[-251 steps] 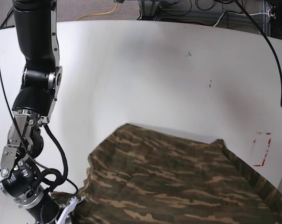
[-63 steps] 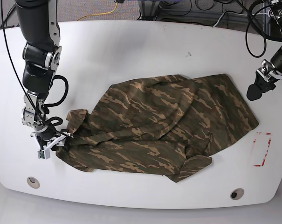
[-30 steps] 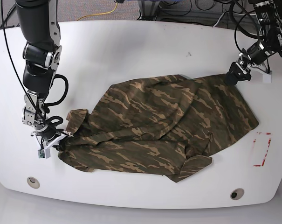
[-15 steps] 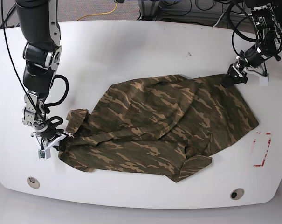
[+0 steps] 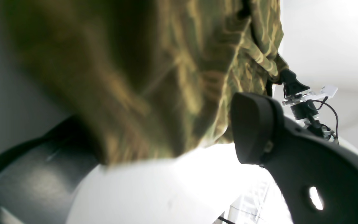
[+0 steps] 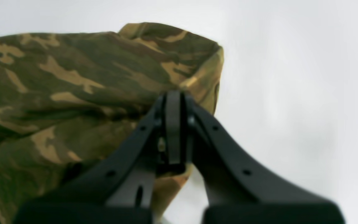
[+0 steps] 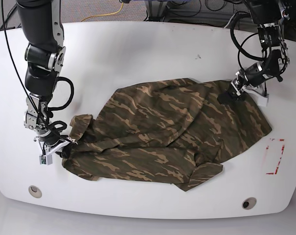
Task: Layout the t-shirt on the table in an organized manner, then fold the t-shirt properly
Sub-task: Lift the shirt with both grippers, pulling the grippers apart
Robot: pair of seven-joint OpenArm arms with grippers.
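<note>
The camouflage t-shirt lies crumpled and skewed across the middle of the white table. My right gripper is at the shirt's left corner; in the right wrist view it is shut on a folded edge of the t-shirt. My left gripper sits at the shirt's upper right corner. In the left wrist view its fingers stand wide apart with blurred cloth between them. The right gripper shows there too, at the shirt's far end.
A red rectangular mark is on the table to the right of the shirt. Two small round holes sit near the front edge. Cables and equipment lie beyond the table's back edge.
My left gripper has moved left and down from beside the shirt's upper right corner onto the cloth there. The right gripper stays shut at the left corner. The shirt, held up earlier, has come down onto the table and hardly shifted since.
</note>
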